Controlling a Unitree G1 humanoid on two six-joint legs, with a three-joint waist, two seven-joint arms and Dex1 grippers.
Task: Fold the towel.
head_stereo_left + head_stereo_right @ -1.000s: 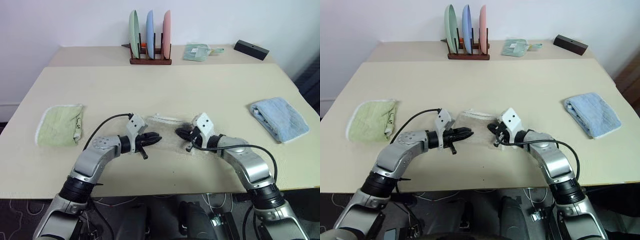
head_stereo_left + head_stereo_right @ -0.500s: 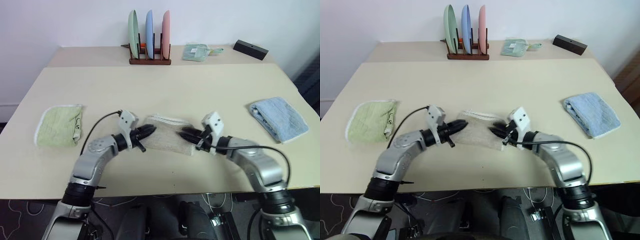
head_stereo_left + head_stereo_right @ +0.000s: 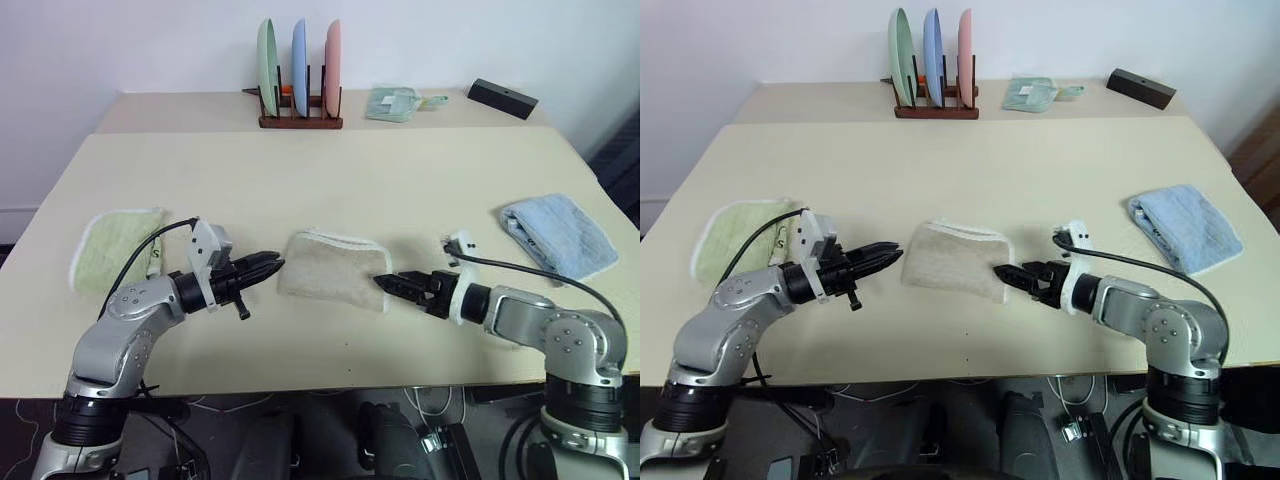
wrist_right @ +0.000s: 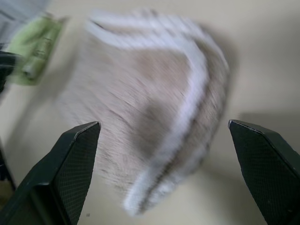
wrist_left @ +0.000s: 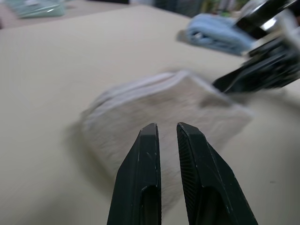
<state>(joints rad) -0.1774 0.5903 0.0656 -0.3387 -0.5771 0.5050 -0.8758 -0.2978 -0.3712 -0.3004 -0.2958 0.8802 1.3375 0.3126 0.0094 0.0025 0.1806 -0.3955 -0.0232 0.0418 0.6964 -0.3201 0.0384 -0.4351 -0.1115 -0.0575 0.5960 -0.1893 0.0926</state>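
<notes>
The towel (image 3: 333, 268) lies on the surface (image 3: 320, 170) between my left pincer (image 3: 268, 264) and right pincer (image 3: 388, 283), both apart from it.

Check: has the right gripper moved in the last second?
Yes. The right gripper has pulled off the towel toward the blue towel and opened.

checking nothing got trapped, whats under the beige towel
The beige towel lies folded flat on the bare table. Whatever sits beneath or between its layers is covered.
</notes>
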